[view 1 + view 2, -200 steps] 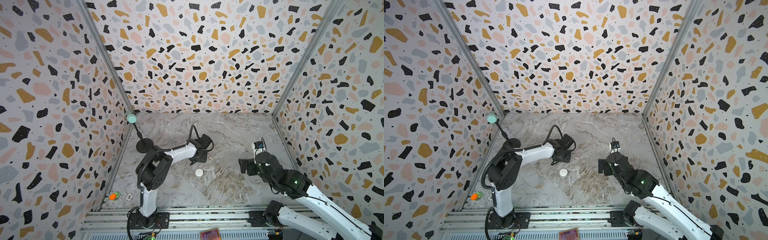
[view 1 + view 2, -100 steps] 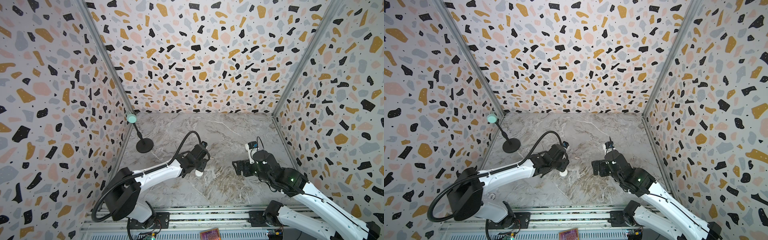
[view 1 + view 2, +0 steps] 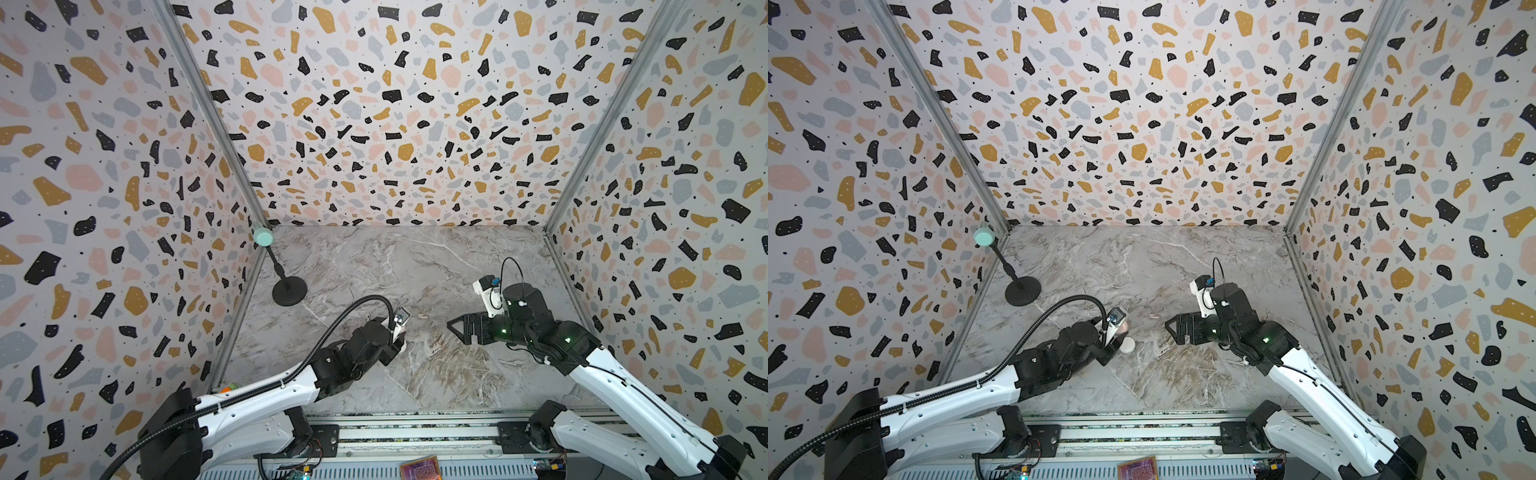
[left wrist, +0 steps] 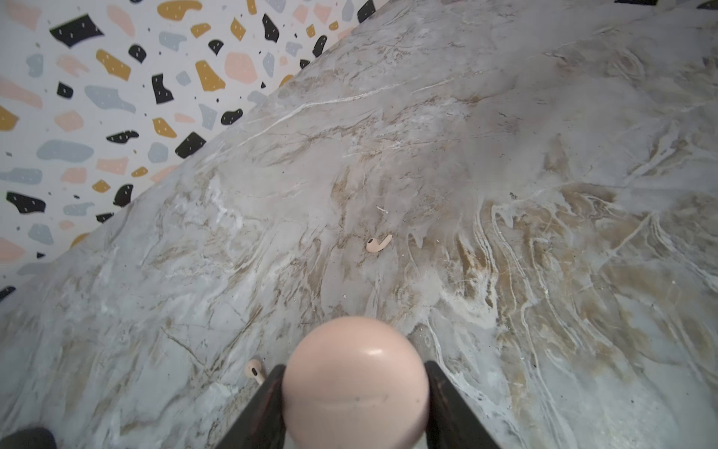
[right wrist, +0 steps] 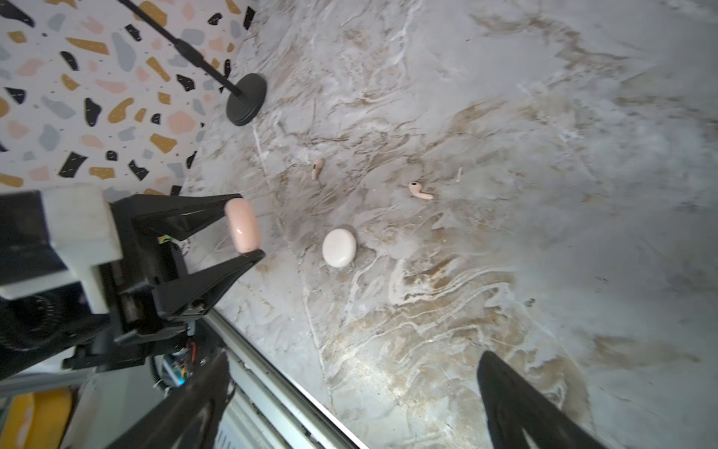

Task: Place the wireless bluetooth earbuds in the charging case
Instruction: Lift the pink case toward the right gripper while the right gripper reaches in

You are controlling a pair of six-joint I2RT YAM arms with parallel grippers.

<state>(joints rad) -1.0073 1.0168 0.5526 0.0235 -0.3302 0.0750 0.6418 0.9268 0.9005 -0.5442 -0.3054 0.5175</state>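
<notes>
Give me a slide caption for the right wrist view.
Left gripper holds the pink case; a white case and two pink earbuds lie loose on the marble table.

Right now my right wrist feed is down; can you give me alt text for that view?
The left gripper is shut on a closed pale pink case. On the marble table beyond lie a closed white case and two pink earbuds, all apart, plus a black stand base; the right gripper is wide open.

Left pincer clamped, right pincer spread wide
</notes>
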